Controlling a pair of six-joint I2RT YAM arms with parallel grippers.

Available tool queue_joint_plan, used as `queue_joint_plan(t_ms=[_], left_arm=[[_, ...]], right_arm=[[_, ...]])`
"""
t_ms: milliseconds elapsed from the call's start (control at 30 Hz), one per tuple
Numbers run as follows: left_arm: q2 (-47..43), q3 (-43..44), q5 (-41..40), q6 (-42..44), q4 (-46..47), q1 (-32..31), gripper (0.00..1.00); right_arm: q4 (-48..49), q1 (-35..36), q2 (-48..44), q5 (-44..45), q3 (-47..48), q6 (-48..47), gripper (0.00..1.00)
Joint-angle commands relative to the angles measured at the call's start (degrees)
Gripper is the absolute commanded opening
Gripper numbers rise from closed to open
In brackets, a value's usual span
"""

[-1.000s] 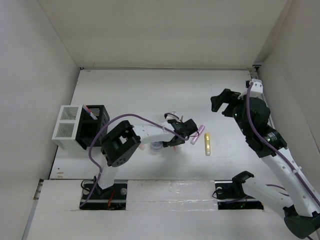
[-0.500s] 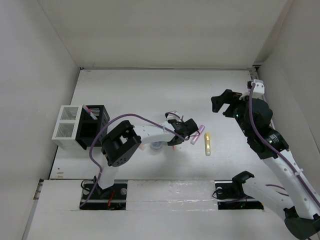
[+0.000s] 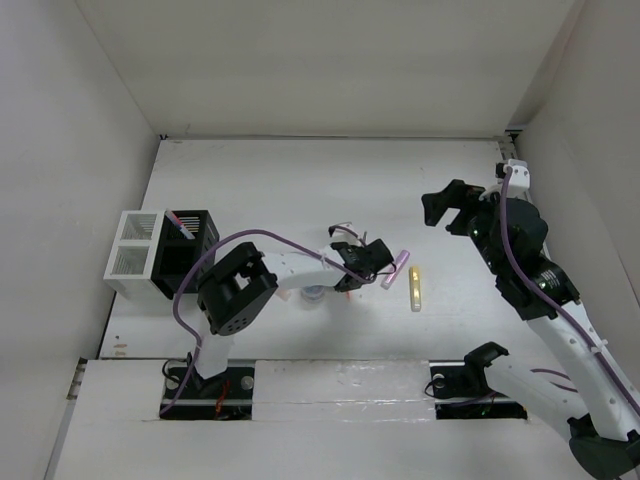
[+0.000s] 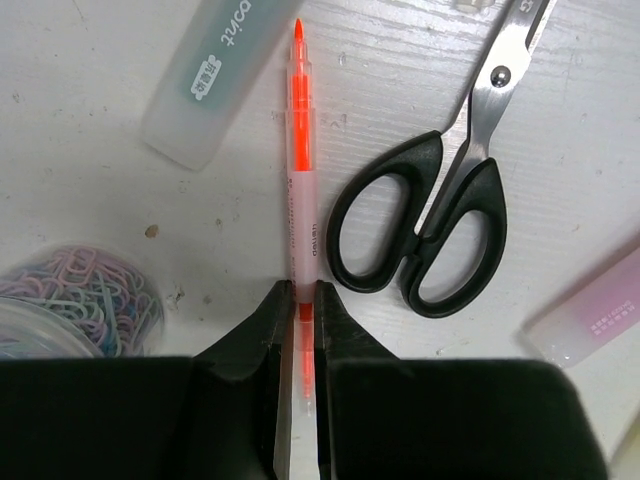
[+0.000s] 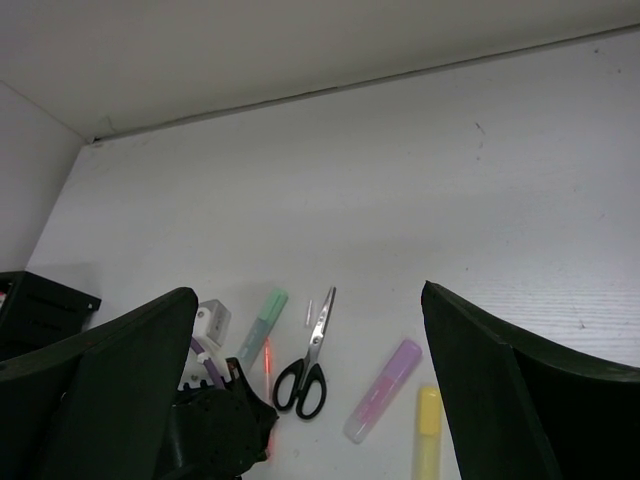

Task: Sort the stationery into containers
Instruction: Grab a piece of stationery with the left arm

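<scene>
The left gripper (image 4: 298, 296) jaws clamp the orange pen (image 4: 301, 190) off-centre, with the right gripper (image 3: 441, 204) jaws apart; lifting may swing the pen against the scissors (image 4: 440, 225).

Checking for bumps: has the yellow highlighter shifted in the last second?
No. The yellow highlighter keeps its spot and angle relative to the black pen holder.

The left arm (image 3: 290, 272) stretches out low over the worktop (image 3: 300, 180), toward the middle. The left gripper (image 4: 300, 300) points down at the worktop. Its jaws are squeezed tight on the thin orange pen (image 4: 300, 160), near one end. The right arm (image 3: 545, 300) bends up high on the right side. The right gripper (image 3: 441, 203) hangs in the air and faces left, with its jaws spread wide apart.
</scene>
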Motion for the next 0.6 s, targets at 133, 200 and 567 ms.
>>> queue_joint_plan(t_ms=[133,200,567], left_arm=[[-2.7,1.1,-0.2,0.5,-7.5,-1.3,0.00],[-3.9,4.1,-1.6,0.5,-10.9,-1.9,0.00],[-11.3,10.3,-4.8,2.6,-15.1,-4.1,0.00]], right_arm=[[4.2,-0.5,1.2,-2.4,0.1,-0.8,1.00],[4.2,-0.5,1.2,-2.4,0.1,-0.3,1.00],[6.7,-0.5,5.8,-3.0,-0.5,-0.3,1.00]])
